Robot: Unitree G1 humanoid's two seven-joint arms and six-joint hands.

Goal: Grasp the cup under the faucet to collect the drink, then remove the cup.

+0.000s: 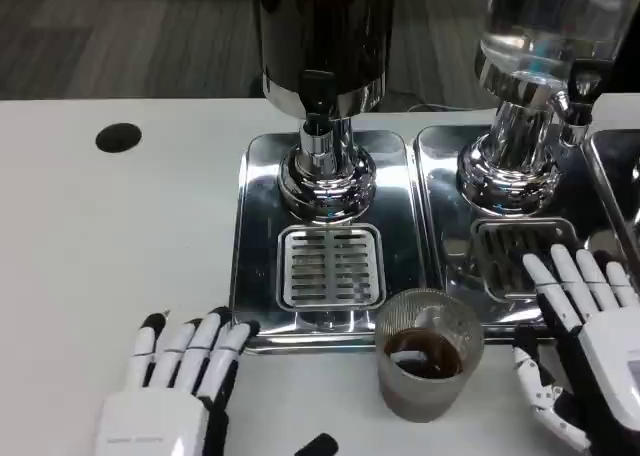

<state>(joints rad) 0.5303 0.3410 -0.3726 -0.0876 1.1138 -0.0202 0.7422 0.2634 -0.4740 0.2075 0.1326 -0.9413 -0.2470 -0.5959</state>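
Nearest me, my left hand (165, 396) is held above the white table (100, 236) at the near left, fingers spread and holding nothing. My right hand (585, 346) lies at the near right, fingers wide apart, empty, its fingertips over the right drip tray (450, 176). Between them the ribbed cup (428, 354), with dark drink in it, stands on the table just near of the left drip tray (260, 206), apart from both hands. Farther off, the dark dispenser's faucet (318, 126) hangs over the left grate (330, 266).
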